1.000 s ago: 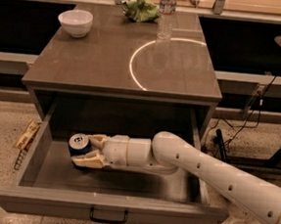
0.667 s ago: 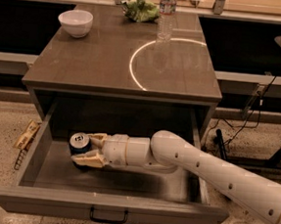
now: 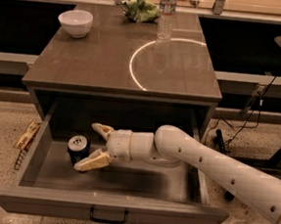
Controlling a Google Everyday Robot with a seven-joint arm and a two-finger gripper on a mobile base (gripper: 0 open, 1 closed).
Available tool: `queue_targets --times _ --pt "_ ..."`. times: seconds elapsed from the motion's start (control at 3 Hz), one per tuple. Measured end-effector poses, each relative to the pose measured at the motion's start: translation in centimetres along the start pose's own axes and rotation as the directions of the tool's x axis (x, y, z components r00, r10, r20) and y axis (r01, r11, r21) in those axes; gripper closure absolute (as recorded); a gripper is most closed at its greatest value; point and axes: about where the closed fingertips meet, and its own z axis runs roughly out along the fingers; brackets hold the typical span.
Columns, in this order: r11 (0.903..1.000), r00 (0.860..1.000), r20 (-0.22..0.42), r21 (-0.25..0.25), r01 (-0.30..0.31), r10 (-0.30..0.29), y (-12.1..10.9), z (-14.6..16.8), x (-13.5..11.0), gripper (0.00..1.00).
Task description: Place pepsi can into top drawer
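Now that the fingers have spread apart where a moment ago they were closed around it, the pepsi can (image 3: 78, 149) stands upright on its own on the floor of the top drawer (image 3: 49, 203), in the left half, silver top up. The gripper (image 3: 88, 146) sits just to the can's right, inside the drawer, with one finger raised behind the can and the other low at its front, touching it or very nearly so; I cannot tell which. That reads as the release: the can appears delivered, and what is left is likely to draw the arm out without knocking it over. The low finger is the main risk, since a sideways pull could tip the can. The drawer's right wall and front panel hem in the forearm, so up and back looks like the safer exit. On the table top (image 3: 95, 63) above, well clear of all this, stand a white bowl (image 3: 75, 22), a clear water bottle (image 3: 166, 15) and a crumpled green bag (image 3: 142, 10). A snack packet (image 3: 28, 134) lies on the ground beside the drawer's left wall.
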Motion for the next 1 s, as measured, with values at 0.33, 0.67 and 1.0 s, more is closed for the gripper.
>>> queue_targets --times 0.33,0.67,1.0 --pt "0.9998 1.000 -0.008 -0.008 -0.015 0.015 -0.8 -2.1 -0.1 0.18" --pt "0.9998 1.000 0.005 -0.015 -0.014 0.014 -1.3 -5.0 -0.5 0.07" --pt "0.9999 1.000 -0.019 0.001 -0.014 0.014 -1.5 -9.1 -1.1 0.24"
